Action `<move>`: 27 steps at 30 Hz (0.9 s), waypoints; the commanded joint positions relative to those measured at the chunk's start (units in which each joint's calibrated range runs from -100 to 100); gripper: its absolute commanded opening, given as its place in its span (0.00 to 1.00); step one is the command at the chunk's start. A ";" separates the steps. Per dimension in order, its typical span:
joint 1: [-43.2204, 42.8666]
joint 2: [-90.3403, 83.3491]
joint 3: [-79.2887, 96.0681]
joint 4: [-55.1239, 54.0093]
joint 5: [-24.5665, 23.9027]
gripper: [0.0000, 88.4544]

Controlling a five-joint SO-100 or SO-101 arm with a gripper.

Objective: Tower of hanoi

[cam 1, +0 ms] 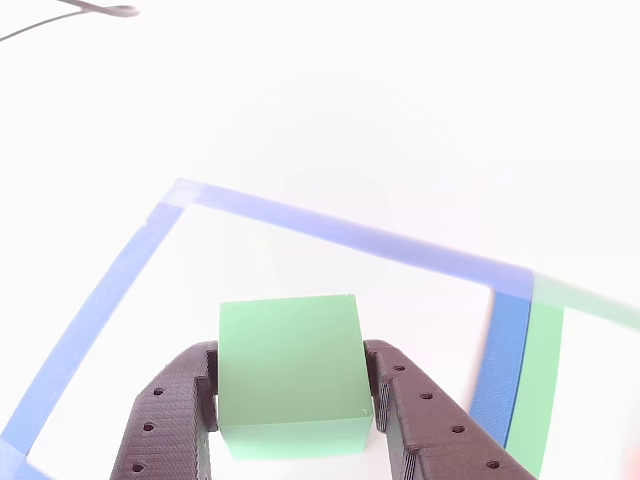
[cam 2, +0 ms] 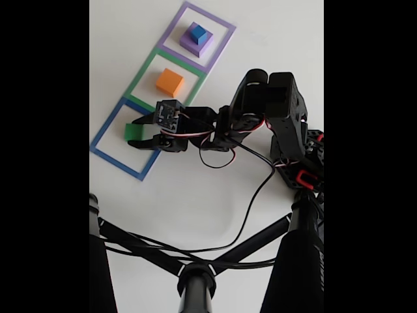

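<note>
Green cube (cam 1: 289, 375), matte, held between the two dark fingers of the pincer (cam 1: 292, 400); in the other view each finger presses a side face of the block, so the pincer is closed on it. In the fixed view the same cube (cam 2: 135, 131) lies within the blue square outline (cam 2: 106, 128) taped on the white tabletop (cam 2: 195, 195), with the arm (cam 2: 267, 107) reaching in from the right of that view. Whether the block rests on the surface or is lifted just clear of it cannot be told. The orange cube (cam 2: 169, 82) sits alone in the green outline (cam 2: 144, 68); the small blue cube (cam 2: 197, 31) sits on the pale-purple slab (cam 2: 193, 44) inside the purple outline (cam 2: 225, 27).

Step in hand, as judged: a transfer of the green cube, either at pick-up or at set-down in the blue square. If it is being carried to the orange cube, the next move calls for a clean vertical lift, travel toward the green outline, and a centred, level placement on top. If it is being deposited here, the fingers need only part and the arm rise straight up without nudging the block.
</note>
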State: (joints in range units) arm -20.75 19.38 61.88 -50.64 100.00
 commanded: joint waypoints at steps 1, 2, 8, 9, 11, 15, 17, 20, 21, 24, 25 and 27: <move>-0.53 -1.98 -1.52 -1.34 0.00 0.09; -0.53 -2.46 -1.33 -1.26 0.00 0.09; -0.63 -14.01 0.57 9.27 0.00 0.09; -0.63 -17.24 0.57 12.83 0.00 0.08; -0.15 -24.58 0.76 21.25 0.00 0.08; 1.39 -39.44 -0.97 40.93 0.00 0.08; 2.25 -45.90 -2.97 50.72 0.00 0.09; 3.97 -52.68 -10.24 68.13 0.00 0.08; 4.74 -53.89 -13.61 74.04 0.00 0.08; 7.04 -55.83 -26.43 92.26 0.00 0.08; 7.81 -55.91 -31.97 99.14 0.00 0.08; 8.77 -55.75 -42.43 111.05 0.00 0.08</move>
State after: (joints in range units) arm -14.12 -33.14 39.95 36.36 100.00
